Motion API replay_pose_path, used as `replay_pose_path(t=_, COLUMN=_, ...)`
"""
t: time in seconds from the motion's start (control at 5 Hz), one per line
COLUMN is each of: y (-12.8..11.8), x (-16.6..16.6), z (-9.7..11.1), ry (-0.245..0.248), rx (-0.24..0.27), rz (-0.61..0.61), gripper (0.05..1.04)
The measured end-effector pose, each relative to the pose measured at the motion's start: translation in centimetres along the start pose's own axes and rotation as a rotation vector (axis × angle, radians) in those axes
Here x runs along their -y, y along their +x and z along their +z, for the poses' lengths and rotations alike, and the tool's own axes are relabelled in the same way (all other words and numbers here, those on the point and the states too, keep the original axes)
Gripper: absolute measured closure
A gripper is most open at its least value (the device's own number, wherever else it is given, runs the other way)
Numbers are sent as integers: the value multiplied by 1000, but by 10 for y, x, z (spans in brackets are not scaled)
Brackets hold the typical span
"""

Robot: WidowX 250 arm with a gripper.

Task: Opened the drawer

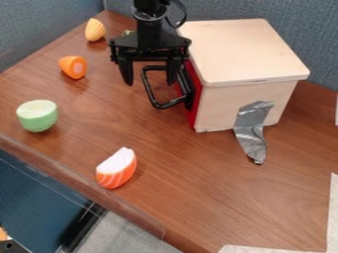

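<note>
at the upper middle of the camera view, the gripper (150,83) hangs point-down beside the box (241,49), its two fingers set wide apart with nothing seen clasped between them. the drawer (197,94) is the red-fronted part on the box's left-hand side in the view; its front appears flush, so it is judged shut. its handle (173,103), a black loop, juts out over the table (198,197). the outer bar of the loop appears between the fingers, and the finger nearer the box overlaps the loop. whether that finger is truly inside it, or touching, cannot be told.

step in hand, as judged: securing the handle; opening is yet to be achieved. recommended: get the inner finger well down behind the outer bar, then either close on the bar or hook it, and draw straight away from the red front, level and slow. a skewed pull may jam the drawer; a shallow hold may slip off the top. the tape (251,128) runs from the box to the table and may help to hold the box, though its grip is unproven; watch for the box sliding.

clear of the handle: orange piece (72,66), yellow piece (95,29), green piece (37,116) and salmon piece (117,168).
</note>
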State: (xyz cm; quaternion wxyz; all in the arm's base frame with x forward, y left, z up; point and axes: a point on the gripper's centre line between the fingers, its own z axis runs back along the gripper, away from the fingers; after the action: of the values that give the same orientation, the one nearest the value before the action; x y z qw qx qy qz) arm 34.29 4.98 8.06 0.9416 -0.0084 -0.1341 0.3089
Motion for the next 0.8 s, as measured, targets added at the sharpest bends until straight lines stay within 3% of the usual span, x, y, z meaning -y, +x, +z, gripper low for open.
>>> replay_pose_path(t=0.8, y=14, x=-1, z=-25, ry=11, rx=21, rz=97, gripper=84)
